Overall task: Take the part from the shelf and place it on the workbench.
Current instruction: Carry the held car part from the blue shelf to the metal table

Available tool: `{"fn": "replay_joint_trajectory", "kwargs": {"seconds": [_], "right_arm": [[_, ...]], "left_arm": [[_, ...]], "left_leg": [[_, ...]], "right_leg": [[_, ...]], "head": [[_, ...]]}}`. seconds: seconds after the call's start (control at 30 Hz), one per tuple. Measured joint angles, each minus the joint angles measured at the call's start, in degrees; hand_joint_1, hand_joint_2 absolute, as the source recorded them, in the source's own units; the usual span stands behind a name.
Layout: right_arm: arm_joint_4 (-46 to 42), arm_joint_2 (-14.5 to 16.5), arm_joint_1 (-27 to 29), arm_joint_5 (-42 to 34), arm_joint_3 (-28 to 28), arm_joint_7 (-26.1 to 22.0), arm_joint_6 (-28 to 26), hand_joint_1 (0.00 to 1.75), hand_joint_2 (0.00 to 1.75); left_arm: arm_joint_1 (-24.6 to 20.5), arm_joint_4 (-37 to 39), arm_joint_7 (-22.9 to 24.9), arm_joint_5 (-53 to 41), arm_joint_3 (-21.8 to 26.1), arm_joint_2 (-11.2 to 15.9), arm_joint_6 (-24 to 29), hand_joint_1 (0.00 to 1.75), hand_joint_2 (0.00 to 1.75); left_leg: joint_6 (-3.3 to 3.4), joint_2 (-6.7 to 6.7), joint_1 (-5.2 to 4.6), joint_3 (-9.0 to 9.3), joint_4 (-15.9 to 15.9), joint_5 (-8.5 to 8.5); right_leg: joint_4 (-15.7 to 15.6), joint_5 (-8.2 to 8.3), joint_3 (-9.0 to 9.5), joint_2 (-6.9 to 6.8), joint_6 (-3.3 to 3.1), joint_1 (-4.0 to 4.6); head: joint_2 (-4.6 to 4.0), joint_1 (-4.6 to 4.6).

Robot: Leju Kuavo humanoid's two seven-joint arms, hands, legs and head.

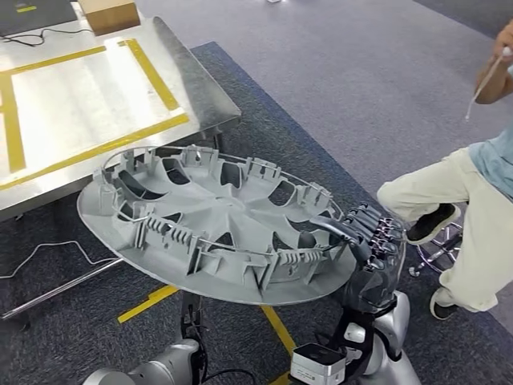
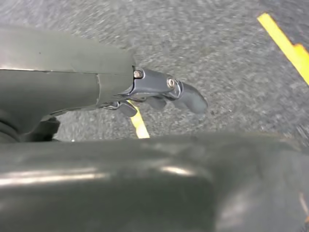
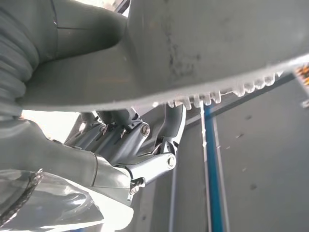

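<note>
- Part [image 1: 224, 228]: large round grey plastic disc, a wheel-cover shape with ribs, clips and cut-out openings on its upward face; carried roughly level in the air over the carpeted floor [image 1: 339, 88], just off the near right corner of the counter [image 1: 90, 104], not resting on it.
- Right hand [image 1: 363, 241]: at the part's right rim, dark fingers [image 1: 339, 230] curled over the upper face and the rest of the hand beneath; it grips the rim. In the right wrist view the hand [image 3: 146, 145] lies against the part's edge [image 3: 218, 43].
- Left hand [image 2: 160, 94]: seen in the left wrist view beside a broad grey surface, fingers stretched out over the floor; whether it holds the part, cannot tell.
- Counter: metal top marked with yellow tape lines [image 1: 151, 72]; a cardboard box [image 1: 109, 14] at its far edge.
- Floor: grey carpet with yellow tape strips [image 1: 148, 303] below the part.
- Person [image 1: 478, 192]: seated at the right, light trousers, dark shoe, well apart from the part.
</note>
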Motion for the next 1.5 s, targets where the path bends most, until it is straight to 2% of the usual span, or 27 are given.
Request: {"fn": "replay_joint_trajectory", "kwargs": {"seconds": [0.03,0.07,0.13,0.17,0.23,0.3,0.37,0.43,0.5,0.53,0.6,0.67,0.73,0.8,0.87,0.93,1.0,1.03,1.07,1.1,1.17,1.23,1.3,1.33,1.4,1.43,1.5], "right_arm": [[0.17,-0.1,0.0,-0.01,0.0,0.0,0.0,1.75,1.75],[0.31,-0.19,0.01,-0.01,0.01,0.0,0.01,1.75,1.75],[0.46,-0.26,-0.09,-0.01,0.02,0.0,0.01,1.75,1.75],[0.51,-0.28,-0.22,-0.03,0.02,-0.01,0.01,1.75,1.75],[0.68,-0.3,-0.56,-0.12,0.04,-0.03,0.0,1.75,1.75],[0.87,-0.3,-0.87,-0.18,0.11,-0.05,0.0,1.75,1.75],[1.1,-0.3,-1.04,-0.18,0.2,-0.06,0.0,1.75,1.75],[1.33,-0.3,-1.07,-0.23,0.25,-0.07,-0.01,1.75,1.75],[1.57,-0.3,-1.05,-0.26,0.3,-0.1,-0.02,1.75,1.75],[1.74,-0.3,-1.02,-0.22,0.33,-0.12,-0.02,1.75,1.75],[2.05,-0.3,-0.98,-0.11,0.4,-0.15,-0.02,1.75,1.75],[2.22,-0.3,-1.02,-0.04,0.45,-0.18,-0.02,1.75,1.75],[2.28,-0.3,-1.07,0.02,0.48,-0.31,-0.03,1.75,1.75],[2.35,-0.28,-1.1,0.21,0.54,-0.66,-0.03,1.75,1.75],[2.44,-0.28,-1.12,0.38,0.58,-0.95,-0.03,1.75,1.75],[2.65,-0.28,-1.16,0.46,0.87,-0.81,-0.04,1.75,1.75],[3.14,-0.24,-1.4,0.99,1.69,-0.1,-0.04,1.75,1.75],[3.48,-0.15,-1.62,1.6,2.23,0.39,-0.04,1.75,1.75],[3.86,0.0,-1.89,2.44,2.75,0.84,-0.04,1.75,1.75],[4.22,0.21,-2.15,3.32,3.21,1.14,-0.04,1.75,1.75],[4.76,0.65,-2.6,4.56,3.9,1.5,-0.04,1.75,1.75],[5.05,0.99,-2.91,4.95,4.34,1.8,-0.04,1.75,1.75],[5.23,1.33,-3.11,4.97,4.66,2.07,-0.04,1.75,1.75],[5.32,1.52,-3.11,5.05,4.78,2.15,-0.04,1.75,1.75],[5.4,1.82,-2.91,5.32,4.74,2.34,-0.04,1.75,1.75],[5.42,1.9,-2.76,5.37,4.64,2.61,-0.04,1.75,1.75],[5.39,1.92,-2.63,4.76,4.38,3.42,-0.04,1.75,1.75]], "left_arm": [[0.06,0.0,0.0,0.05,0.05,-0.05,-0.01,0.0,0.0],[0.11,0.0,0.0,0.09,0.09,-0.08,-0.01,0.0,0.0],[0.07,0.0,0.0,0.11,0.14,-0.16,-0.01,0.0,0.0],[0.01,0.0,0.0,0.11,0.17,-0.25,-0.02,0.0,0.0],[0.03,0.0,0.01,0.13,0.26,-0.36,-0.03,0.0,0.0],[0.17,-0.01,0.04,0.2,0.37,-0.33,-0.02,0.0,0.0],[0.14,-0.02,0.06,0.26,0.46,-0.28,0.0,0.0,0.0],[-0.01,-0.02,0.06,0.27,0.51,-0.26,-0.01,0.0,0.0],[0.08,-0.02,0.05,0.31,0.56,-0.25,-0.06,0.0,0.0],[0.2,-0.02,0.04,0.33,0.6,-0.21,-0.08,0.0,0.0],[0.3,-0.03,0.03,0.37,0.66,-0.06,-0.1,0.0,0.0],[0.18,-0.04,-0.02,0.38,0.69,-0.01,-0.11,0.0,0.0],[0.12,-0.04,-0.06,0.43,0.71,-0.02,-0.16,0.0,0.0],[0.26,-0.05,-0.08,0.57,0.76,0.05,-0.21,0.0,0.0],[0.31,-0.07,-0.28,0.84,0.83,0.13,-0.33,0.0,0.0],[0.3,-0.08,-0.89,1.41,0.99,0.21,-0.78,0.0,0.0],[0.6,-0.09,-1.71,2.21,1.42,0.43,-1.46,0.0,0.0],[0.83,-0.09,-2.03,2.56,1.67,0.64,-1.78,0.0,0.0],[1.02,-0.09,-2.24,2.84,1.87,0.85,-1.99,0.0,0.0],[1.16,-0.09,-2.34,3.01,2.02,1.05,-2.16,0.0,0.0],[1.24,-0.09,-2.33,3.11,2.2,1.3,-2.38,0.0,0.0],[1.31,-0.1,-2.29,3.11,2.34,1.47,-2.48,0.0,0.0],[1.56,-0.12,-2.34,3.07,2.48,1.74,-2.58,0.0,0.0],[1.68,-0.13,-2.59,2.92,2.54,1.85,-2.85,0.0,0.0],[1.54,-0.16,-3.46,2.3,2.58,1.71,-3.31,0.0,0.0],[1.34,-0.17,-3.78,1.89,2.51,1.4,-3.25,0.0,0.0],[0.93,-0.17,-3.49,1.2,2.22,0.49,-2.26,0.0,0.0]], "left_leg": [[0.03,-0.95,-0.03,0.1,0.02,-0.04],[0.02,-1.91,-0.05,0.25,0.03,-0.08],[-0.17,-3.6,-0.07,0.39,0.09,-0.23],[-0.37,-4.32,-0.02,0.3,0.18,-0.28],[-1.04,-5.49,0.22,-0.05,0.18,-0.2],[-1.79,-5.98,0.39,-0.2,0.15,-0.2],[-2.52,-3.54,0.2,-1.04,2.2,-1.59],[-3.16,-0.36,0.28,-4.04,8.52,-4.83],[-3.6,0.62,0.62,-7.26,14.87,-6.99],[-3.75,0.81,0.77,-7.69,15.58,-6.57],[-3.84,1.76,0.92,-5.15,10.26,-2.84],[-3.48,4.32,0.5,-1.54,2.92,0.01],[-2.67,5.57,0.0,-0.41,0.19,0.22],[-1.75,4.3,0.02,-0.46,-0.08,0.21],[-1.01,2.87,0.31,-0.24,-0.29,0.27],[-0.51,1.49,0.47,-0.13,-0.35,0.28],[-0.27,-0.06,0.37,-0.08,-0.33,0.24],[-0.25,-0.91,0.32,-0.03,-0.31,0.21],[-0.26,-1.8,0.29,0.05,-0.3,0.2],[-0.3,-2.73,0.28,0.15,-0.3,0.17],[-0.53,-4.41,0.35,0.15,-0.22,0.11],[-1.22,-5.74,0.69,-0.26,-0.15,0.15],[-2.1,-6.59,1.03,-0.5,-0.22,0.2],[-2.47,-5.89,0.98,-0.54,-0.01,-0.02],[-3.07,-2.68,0.75,-1.8,3.08,-2.02],[-3.36,-0.87,0.72,-3.26,6.24,-3.7],[-3.86,0.56,1.04,-6.6,13.15,-6.49]], "right_leg": [[0.25,1.11,-0.83,0.18,-0.12,0.02],[-1.86,3.31,-0.51,0.44,-0.33,0.03],[-9.5,7.97,2.23,2.45,-0.86,-0.11],[-12.76,9.16,3.64,3.56,-1.03,-0.21],[-15.27,9.25,5.02,4.63,-1.22,-0.22],[-15.84,9.28,5.54,3.61,-1.49,-0.25],[-16.35,9.29,6.14,2.23,-1.97,-0.47],[-16.51,9.03,6.54,0.67,-2.34,-0.48],[-16.48,8.69,6.82,-0.98,-2.43,-0.47],[-16.47,8.52,6.98,-1.77,-2.39,-0.47],[-16.45,8.1,7.54,-3.28,-2.14,-0.48],[-16.38,7.58,8.05,-4.57,-1.61,-0.18],[-16.37,7.19,8.33,-5.74,-1.06,0.25],[-16.47,6.79,8.56,-6.64,-0.47,0.26],[-14.66,5.3,7.88,-4.49,0.07,-0.06],[-8.31,2.27,4.74,-1.18,0.21,-0.23],[-1.38,0.27,0.64,-0.11,0.12,-0.17],[-0.19,0.74,-0.5,0.05,-0.01,-0.14],[-1.3,2.33,-0.52,0.24,-0.23,-0.1],[-4.44,4.69,0.5,0.72,-0.54,-0.08],[-11.93,8.42,3.6,3.37,-1.28,-0.23],[-15.52,9.01,5.48,5.36,-1.6,-0.29],[-16.17,8.76,6.1,4.78,-1.69,-0.21],[-16.49,8.82,6.39,4.3,-1.87,-0.28],[-17.11,8.93,7.08,3.09,-2.25,-0.53],[-17.18,8.85,7.28,2.49,-2.37,-0.52],[-17.12,8.63,7.43,1.36,-2.42,-0.51]], "head": [[0.0,0.01],[0.0,0.01],[0.0,-0.02],[0.0,-0.02],[0.0,-0.05],[0.0,-0.05],[0.0,-0.34],[0.0,-0.65],[0.0,-0.7],[0.0,-0.7],[0.0,-0.71],[0.0,-0.71],[0.0,-0.58],[0.0,-0.5],[0.0,-0.29],[0.0,0.06],[0.0,0.14],[0.0,0.13],[0.0,0.13],[0.0,0.13],[0.0,0.07],[0.0,0.09],[0.0,0.18],[0.0,0.11],[0.0,-0.29],[0.0,-0.49],[0.0,-0.63]]}}
